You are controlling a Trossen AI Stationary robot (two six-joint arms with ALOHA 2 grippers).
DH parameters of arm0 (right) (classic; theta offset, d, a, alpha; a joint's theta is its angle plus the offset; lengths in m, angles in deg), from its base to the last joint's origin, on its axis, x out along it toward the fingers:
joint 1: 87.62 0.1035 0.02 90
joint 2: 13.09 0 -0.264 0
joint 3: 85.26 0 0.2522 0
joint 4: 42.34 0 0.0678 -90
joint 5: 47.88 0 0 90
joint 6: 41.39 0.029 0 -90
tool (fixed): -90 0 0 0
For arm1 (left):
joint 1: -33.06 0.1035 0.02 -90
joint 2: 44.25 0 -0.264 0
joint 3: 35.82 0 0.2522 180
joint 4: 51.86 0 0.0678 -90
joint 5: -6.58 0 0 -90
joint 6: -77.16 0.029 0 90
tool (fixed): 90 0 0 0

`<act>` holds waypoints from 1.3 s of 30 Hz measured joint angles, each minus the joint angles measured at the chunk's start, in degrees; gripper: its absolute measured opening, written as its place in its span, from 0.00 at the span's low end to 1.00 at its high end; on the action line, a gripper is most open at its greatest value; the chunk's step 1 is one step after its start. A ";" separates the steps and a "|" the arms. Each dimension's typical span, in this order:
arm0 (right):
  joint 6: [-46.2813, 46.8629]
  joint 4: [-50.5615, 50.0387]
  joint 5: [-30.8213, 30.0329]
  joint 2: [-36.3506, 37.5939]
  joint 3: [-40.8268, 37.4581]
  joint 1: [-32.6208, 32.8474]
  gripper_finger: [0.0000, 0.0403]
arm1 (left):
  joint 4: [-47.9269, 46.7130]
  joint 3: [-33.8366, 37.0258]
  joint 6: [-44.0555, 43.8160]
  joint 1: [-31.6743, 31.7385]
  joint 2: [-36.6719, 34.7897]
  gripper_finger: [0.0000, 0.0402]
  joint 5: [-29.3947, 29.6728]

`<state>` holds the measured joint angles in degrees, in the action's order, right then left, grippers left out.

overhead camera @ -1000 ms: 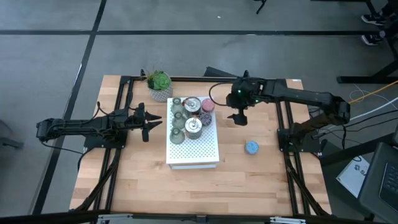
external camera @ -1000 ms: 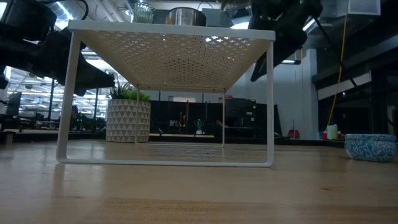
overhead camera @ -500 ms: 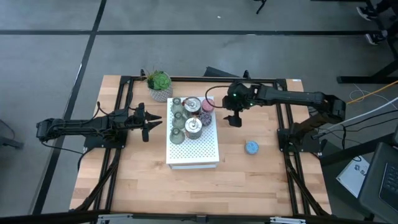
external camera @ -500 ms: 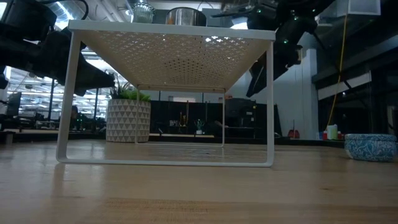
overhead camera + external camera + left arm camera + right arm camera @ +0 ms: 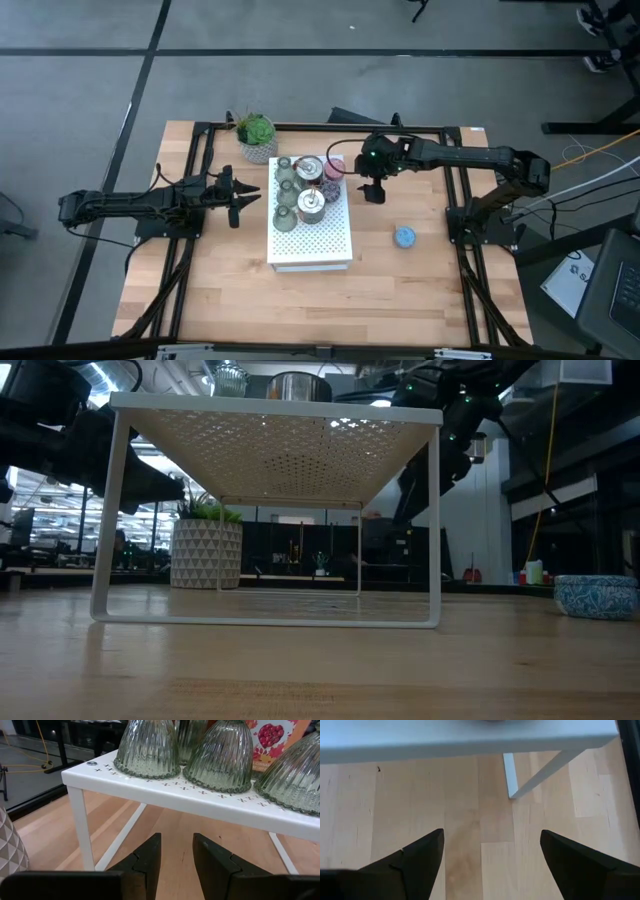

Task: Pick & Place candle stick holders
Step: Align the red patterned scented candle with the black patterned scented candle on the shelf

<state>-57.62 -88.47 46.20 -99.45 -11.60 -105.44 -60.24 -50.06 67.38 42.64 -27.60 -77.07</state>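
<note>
Left end effector [image 5: 176,862]: two dark fingers [image 5: 145,860] with a narrow gap between them, nothing in the gap, held low over the light wooden bench [image 5: 165,827]. Just ahead stands the white perforated metal shelf [image 5: 200,800] on thin white legs (cross-shaped holes along its near edge). Three olive-green ribbed glass candle stick holders [image 5: 148,747] sit on top in a close row, their rims flat on the shelf; the third is cut off by the frame. Behind them, a printed card with red berries [image 5: 272,732]. A white pot with a triangle pattern [image 5: 11,850] shows at the edge.
</note>
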 joint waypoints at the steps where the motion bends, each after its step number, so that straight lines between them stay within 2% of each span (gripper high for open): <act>1: 0.48 -0.20 0.00 -0.02 0.00 0.00 0.82 | 0.00 0.00 0.00 0.01 -0.02 0.27 0.00; 11: 10.94 -0.01 -1.09 -0.02 0.00 0.00 0.81 | -0.01 0.01 0.00 0.02 -0.02 0.27 0.00; 16: 9.01 -1.79 -1.07 0.00 0.00 0.42 0.78 | 0.00 0.01 0.00 0.02 -0.02 0.27 0.00; 19: 8.04 -1.94 -1.07 -0.01 0.00 0.88 0.70 | -0.01 0.01 0.00 0.02 -0.01 0.27 0.00; 24: 7.87 -3.15 -1.07 0.24 0.03 1.01 0.49 | -0.01 0.01 0.00 0.01 -0.02 0.27 0.00; 28: 6.44 -8.23 -1.05 0.24 1.42 0.85 0.31 | -0.01 0.00 0.00 0.01 -0.01 0.27 0.00; 31: 3.26 -12.90 -1.07 0.24 2.66 0.81 0.21 | 0.00 0.01 0.01 0.01 -0.01 0.27 0.00; 34: 2.03 -15.96 -1.05 0.24 4.48 0.32 0.17 | 0.01 -0.01 0.00 0.02 -0.02 0.27 0.00; 39: 1.86 -19.26 -3.71 0.24 5.98 -1.00 0.17 | 0.01 0.00 0.00 0.01 -0.02 0.27 0.00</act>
<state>-55.76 -107.73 42.49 -99.21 -5.61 -106.44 -60.24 -50.07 67.38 42.65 -27.62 -77.07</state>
